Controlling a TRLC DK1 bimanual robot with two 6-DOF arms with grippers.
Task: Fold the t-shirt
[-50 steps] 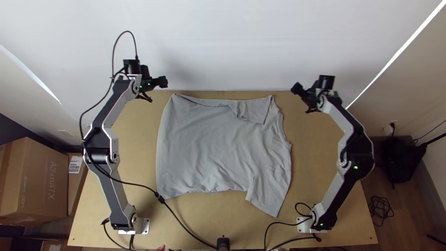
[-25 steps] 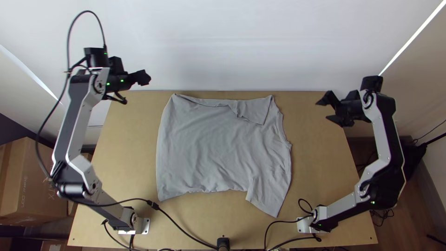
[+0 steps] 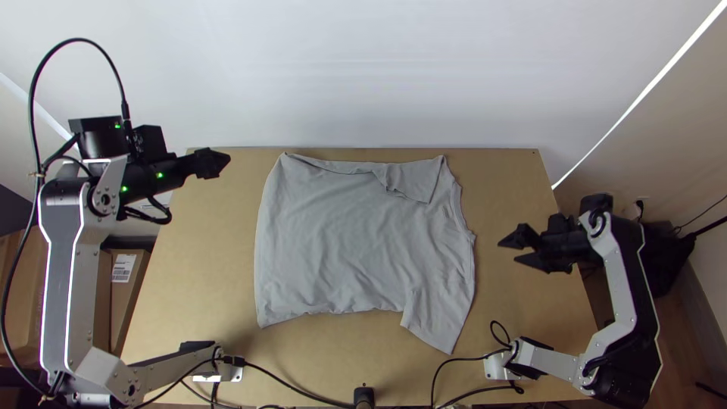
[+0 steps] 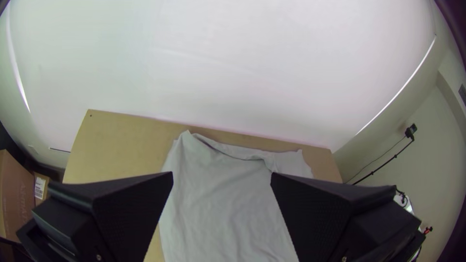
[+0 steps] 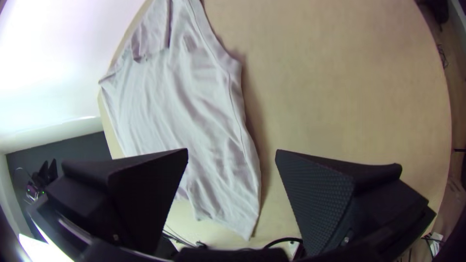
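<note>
We list 1 grey cloth t-shirt (image 3: 356,242), centre, on light wooden bench (image 3: 208,273); black flat-fingered left tool (image 3: 221,162), upper left, right tool (image 3: 507,252), right side, both spread.

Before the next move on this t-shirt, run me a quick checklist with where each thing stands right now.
1. Left gripper open and empty: ok.
2. Right gripper open and empty: ok.
3. T-shirt fully spread: not ok, a flap is folded over at its far edge.
4. Upper surface free of wrinkles: not ok, creases show.
5. Black cables off the shirt: ok.
6. Underside smooth: cannot tell, hidden.
</note>
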